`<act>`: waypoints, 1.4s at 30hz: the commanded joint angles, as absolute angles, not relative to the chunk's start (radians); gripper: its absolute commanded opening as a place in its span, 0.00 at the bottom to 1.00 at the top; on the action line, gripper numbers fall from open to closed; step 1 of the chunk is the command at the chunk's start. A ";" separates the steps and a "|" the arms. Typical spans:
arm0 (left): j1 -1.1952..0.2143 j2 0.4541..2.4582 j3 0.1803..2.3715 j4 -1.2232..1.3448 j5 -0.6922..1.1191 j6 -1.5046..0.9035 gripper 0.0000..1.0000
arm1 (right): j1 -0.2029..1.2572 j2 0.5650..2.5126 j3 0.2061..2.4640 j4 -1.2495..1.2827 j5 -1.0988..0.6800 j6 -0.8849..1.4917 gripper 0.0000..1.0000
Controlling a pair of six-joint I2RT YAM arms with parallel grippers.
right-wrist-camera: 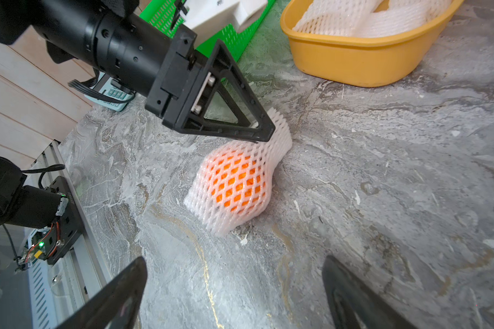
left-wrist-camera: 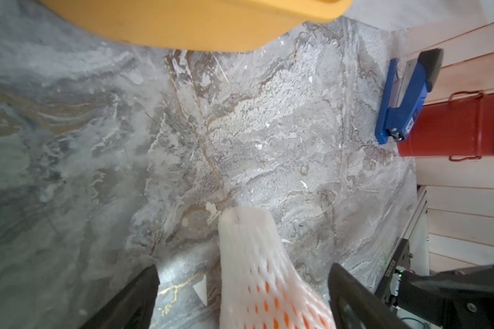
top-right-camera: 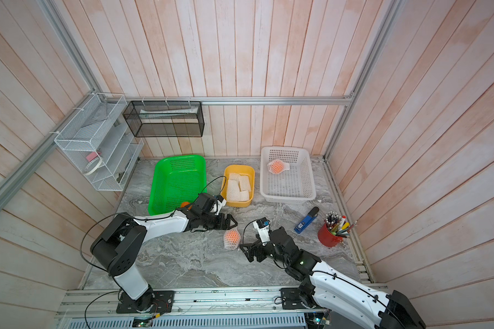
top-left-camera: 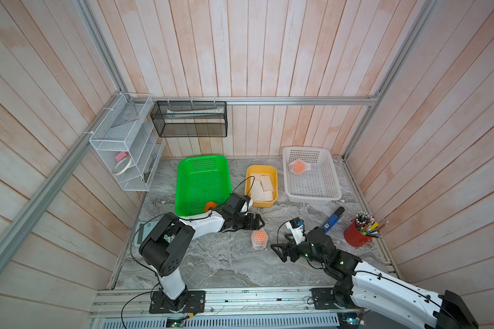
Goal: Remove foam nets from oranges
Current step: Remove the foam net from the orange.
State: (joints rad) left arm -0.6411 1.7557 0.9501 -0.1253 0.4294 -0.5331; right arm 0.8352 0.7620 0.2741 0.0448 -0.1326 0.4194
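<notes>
Netted orange: an orange (right-wrist-camera: 237,182) is sitting inside a net (right-wrist-camera: 277,134) on the worktop (top-left-camera: 226,262), between the two end effectors; the sleeve's long axis is running from the front edge toward the yellow tub, with one loose end pointing at the tub and the other at the front
Left end effector (top-left-camera: 258,221): jaws are standing wide apart, straddling the far loose end of the net; in the right wrist view one fingertip (right-wrist-camera: 264,132) is sitting right at that end, though real contact cannot be told
Right end effector (top-left-camera: 277,248): jaws are spread open just beside the netted orange, holding nothing
Oranges counted: three are showing, the one on the worktop, a second netted one (top-left-camera: 298,166) in the white basket (top-left-camera: 328,196), and a bare one (top-left-camera: 210,205) at the near corner of the green basket (top-left-camera: 183,171), partly hidden by the left arm
Nets counted: two are wrapping fruit; several empty ones (top-left-camera: 261,188) are lying flattened in the tub (top-left-camera: 254,171), exact number unclear
Materials: the nets are looking like soft white foam mesh with diamond holes; the baskets are perforated plastic; the worktop is showing grey marble veining
Nearby: a blue stapler (top-left-camera: 332,218) and a red cup (top-left-camera: 354,236) of pens are standing near the right edge
</notes>
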 commanded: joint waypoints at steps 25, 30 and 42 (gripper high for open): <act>-0.674 1.588 0.857 0.068 0.356 -0.526 0.03 | 0.824 1.020 0.133 0.696 -0.312 0.638 0.98; -0.705 1.474 0.695 0.313 0.293 -0.568 0.00 | 0.814 1.108 0.125 0.952 -0.407 0.703 0.98; -0.823 1.393 0.441 0.746 0.137 -0.517 0.00 | 0.794 1.405 0.193 1.134 -0.464 0.619 0.98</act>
